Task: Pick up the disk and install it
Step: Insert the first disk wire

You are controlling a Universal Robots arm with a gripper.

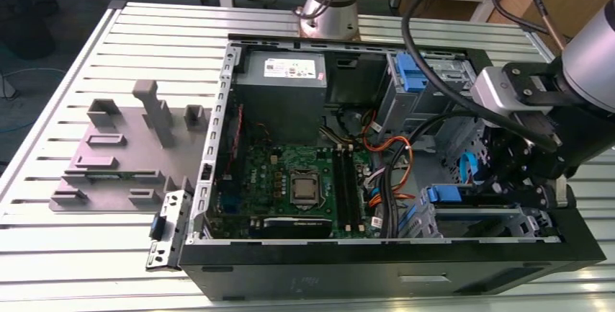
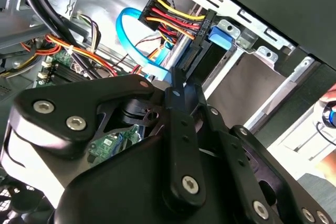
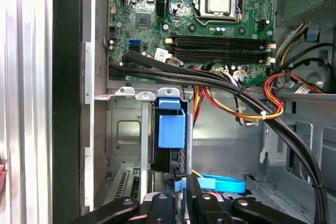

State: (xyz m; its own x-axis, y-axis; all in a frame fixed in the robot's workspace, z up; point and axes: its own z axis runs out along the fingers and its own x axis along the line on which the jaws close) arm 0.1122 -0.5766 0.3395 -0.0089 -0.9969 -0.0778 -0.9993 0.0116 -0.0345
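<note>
My jaws are drawn together, nothing visible between them. The gripper is down inside the computer case, at the corner on the exterior view's right. Right off my tips a flat blue cable loops past, just beside them. A black power plug trailing red, yellow and black wires sits straight ahead.

There's the disk: it stands on edge in its blue carrier, slotted into the metal drive cage, close in front of me. I'm not holding it. In the exterior view the carrier's blue tab marks the disk at the cage top, just beside the gripper.

Thick black cables run between the cage and the green motherboard. The grey power supply box sits at the far end of the case. The case rests on a slatted table, right beside a grey fixture.
</note>
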